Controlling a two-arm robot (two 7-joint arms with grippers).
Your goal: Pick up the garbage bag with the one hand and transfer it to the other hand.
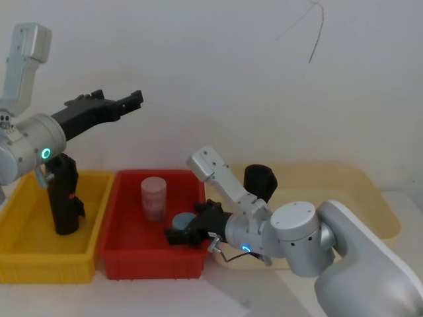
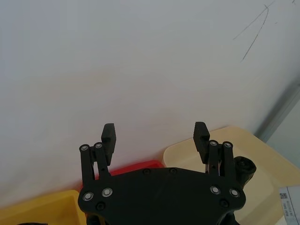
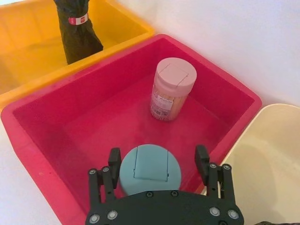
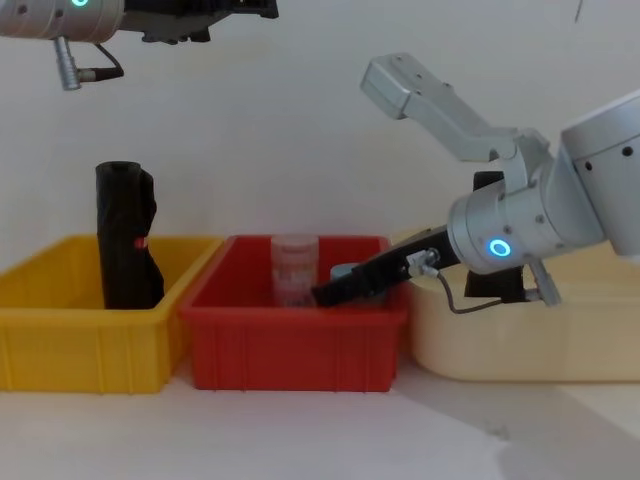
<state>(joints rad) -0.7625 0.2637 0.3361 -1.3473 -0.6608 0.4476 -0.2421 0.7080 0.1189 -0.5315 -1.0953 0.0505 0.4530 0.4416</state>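
The garbage bag (image 1: 64, 195) is a black crinkly roll standing upright near the middle of the yellow bin (image 1: 26, 261). Its red-and-white label shows in the right wrist view (image 3: 77, 19), and it stands tall above the bin wall in the chest view (image 4: 125, 235). My left gripper (image 1: 137, 100), on the green-ringed wrist, hangs high above and to the right of the bag. It is open and empty (image 2: 155, 133), facing the wall. My right gripper (image 1: 175, 236), on the blue-ringed wrist, reaches low into the red bin (image 3: 42, 145). It is open (image 3: 158, 157), its fingers on either side of a blue-lidded jar (image 3: 150, 168).
A clear jar with a pink lid (image 1: 153, 197) stands in the red bin (image 1: 152, 261). A beige tub (image 1: 357, 191) at the right holds another black object (image 1: 259, 179). A white wall runs close behind the bins.
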